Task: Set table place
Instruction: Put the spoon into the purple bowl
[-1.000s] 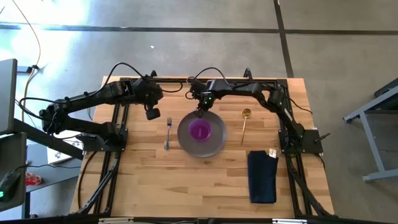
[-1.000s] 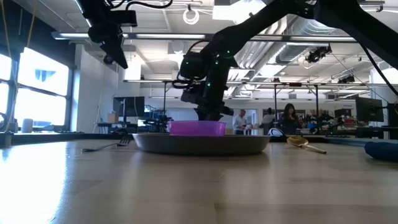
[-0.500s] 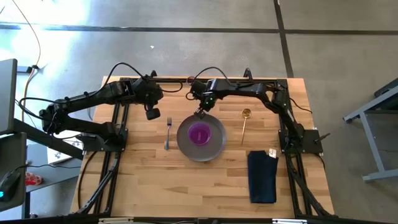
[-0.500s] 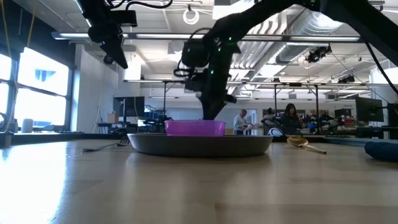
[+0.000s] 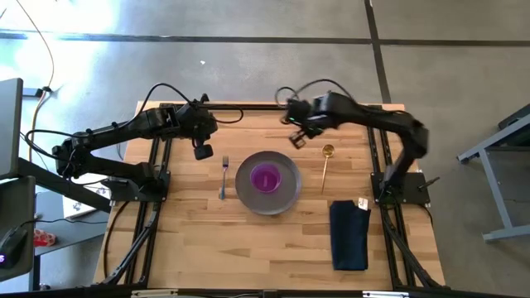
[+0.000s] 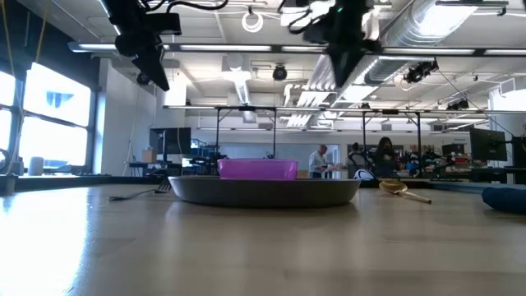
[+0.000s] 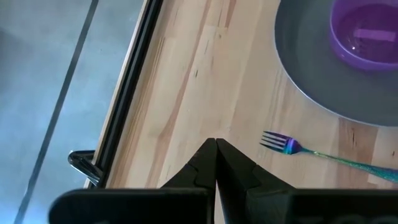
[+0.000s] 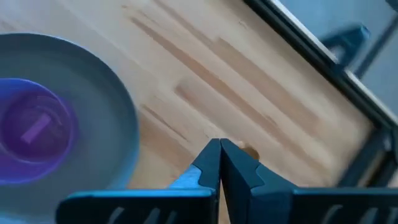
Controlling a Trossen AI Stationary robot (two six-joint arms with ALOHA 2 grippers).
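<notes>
The grey metal plate point(image 5: 267, 182) lies flat on the table point(image 5: 190, 240) with the purple bowl point(image 5: 265, 177) standing on its middle. The teal-handled fork point(image 5: 224, 178) lies left of the plate, the gold spoon point(image 5: 326, 164) right of it, and the folded navy napkin point(image 5: 349, 234) nearer at the right. My left gripper point(image 5: 203, 151) hangs shut above the table, far-left of the fork. My right gripper point(image 5: 297, 137) is shut and empty, raised above the table between the plate's far edge and the spoon's bowl.
The black rail frame point(image 5: 248, 106) runs along the table's far edge and down both sides, carrying the arm bases. Bare wood lies in front of the plate toward the near edge. Beyond the table, people show in the room behind point(image 6: 382, 156).
My right gripper has left the plate's far rim, risen well above the table and swung toward the right, toward the spoon's bowl end. In the first half second the plate with the bowl slid a little toward the left and near, then stayed put.
</notes>
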